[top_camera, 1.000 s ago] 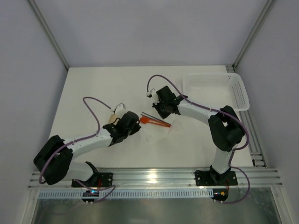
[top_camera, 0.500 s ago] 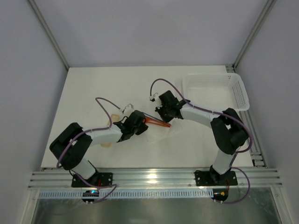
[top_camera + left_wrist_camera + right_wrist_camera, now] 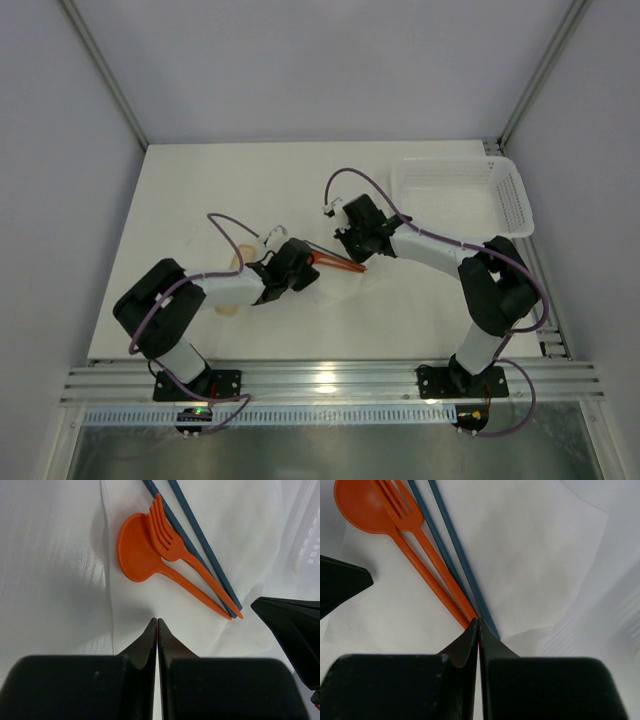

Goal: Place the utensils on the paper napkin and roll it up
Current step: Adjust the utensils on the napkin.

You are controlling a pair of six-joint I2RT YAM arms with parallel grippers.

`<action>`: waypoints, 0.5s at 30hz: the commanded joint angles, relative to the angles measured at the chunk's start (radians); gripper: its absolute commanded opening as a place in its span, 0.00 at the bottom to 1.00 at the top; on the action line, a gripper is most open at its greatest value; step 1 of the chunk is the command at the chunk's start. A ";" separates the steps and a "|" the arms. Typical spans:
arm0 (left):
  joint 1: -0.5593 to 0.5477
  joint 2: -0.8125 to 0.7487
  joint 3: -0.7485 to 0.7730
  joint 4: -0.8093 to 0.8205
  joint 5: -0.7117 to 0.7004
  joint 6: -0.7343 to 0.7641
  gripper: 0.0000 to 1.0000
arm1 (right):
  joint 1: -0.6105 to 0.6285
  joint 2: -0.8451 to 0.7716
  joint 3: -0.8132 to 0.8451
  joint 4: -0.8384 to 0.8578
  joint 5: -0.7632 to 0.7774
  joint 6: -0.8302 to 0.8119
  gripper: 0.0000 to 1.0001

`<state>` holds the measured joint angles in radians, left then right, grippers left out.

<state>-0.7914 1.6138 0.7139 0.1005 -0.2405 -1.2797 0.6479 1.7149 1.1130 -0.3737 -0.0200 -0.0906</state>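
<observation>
The utensils lie side by side on the paper napkin (image 3: pixel 240 525): an orange spoon (image 3: pixel 134 550), an orange fork (image 3: pixel 167 535) over it, and two dark blue sticks (image 3: pixel 200 545). My left gripper (image 3: pixel 157 621) is shut and empty, its tips on the napkin just short of the spoon's bowl. My right gripper (image 3: pixel 478 621) is shut too, tips at the handle ends of the spoon (image 3: pixel 357 502) and sticks (image 3: pixel 450 545). From above, the left gripper (image 3: pixel 300 268) and the right gripper (image 3: pixel 350 245) flank the orange utensils (image 3: pixel 335 263). The napkin (image 3: pixel 340 283) barely shows against the white table.
A white perforated basket (image 3: pixel 460 195) stands at the back right, close behind the right arm. A small beige piece (image 3: pixel 236 263) lies by the left forearm. The table's left and far parts hold nothing else.
My left arm has swung right, bringing its shut gripper up to the spoon end of the utensils. The right gripper has shifted slightly right along the handles.
</observation>
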 commanded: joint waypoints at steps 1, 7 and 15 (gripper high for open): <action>0.004 0.012 -0.010 0.033 -0.005 -0.017 0.00 | -0.002 -0.023 -0.015 0.024 0.014 0.012 0.04; 0.006 0.035 -0.001 0.028 0.007 -0.027 0.00 | -0.004 -0.017 -0.019 0.019 0.012 0.015 0.04; 0.006 0.046 0.010 0.015 0.004 -0.036 0.00 | -0.004 -0.001 -0.025 0.019 0.015 0.015 0.04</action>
<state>-0.7895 1.6489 0.7132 0.1093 -0.2329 -1.3060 0.6479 1.7153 1.0920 -0.3748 -0.0193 -0.0902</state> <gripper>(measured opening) 0.002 0.036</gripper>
